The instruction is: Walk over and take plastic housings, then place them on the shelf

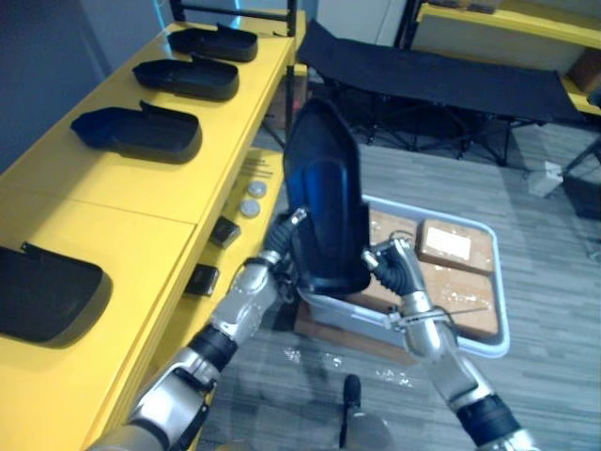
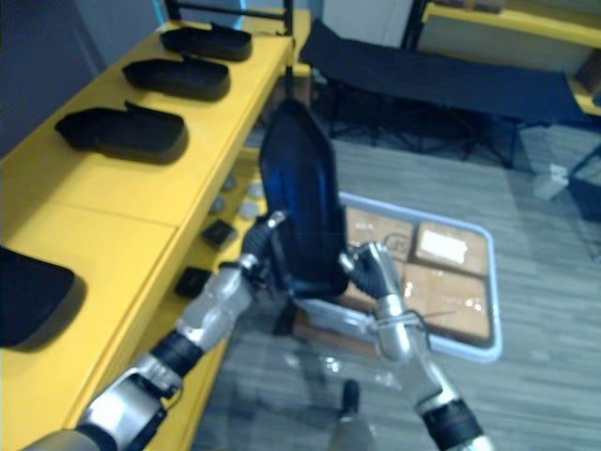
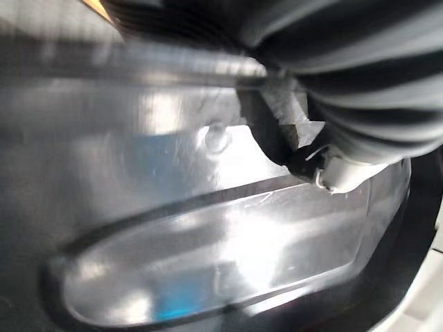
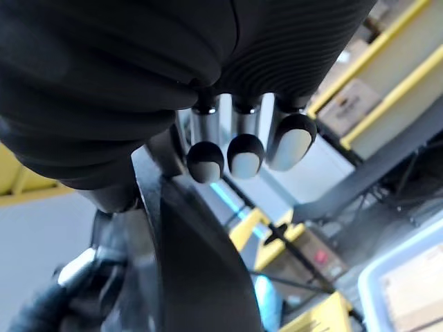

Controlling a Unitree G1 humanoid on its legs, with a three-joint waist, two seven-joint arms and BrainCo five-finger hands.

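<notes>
A glossy black plastic housing [image 1: 326, 197] stands upright in mid-air between my two hands, above the near end of a tray. My left hand [image 1: 285, 247] clasps its lower left edge, and my right hand [image 1: 390, 265] grips its lower right edge. In the left wrist view my thumb [image 3: 332, 173] presses on the housing's shiny inner face [image 3: 208, 235]. The right wrist view has my fingers [image 4: 235, 149] curled beside the housing's rim [image 4: 187, 256]. Several more black housings [image 1: 141, 132] lie in a row on the yellow shelf [image 1: 122, 216] to my left.
A white tray [image 1: 502, 315] with brown boxes [image 1: 455, 244] sits on the floor under the hands. Small dark parts [image 1: 223, 231] and silver discs [image 1: 252, 202] lie on the shelf's lower level. A black folding cot [image 1: 441, 80] stands behind.
</notes>
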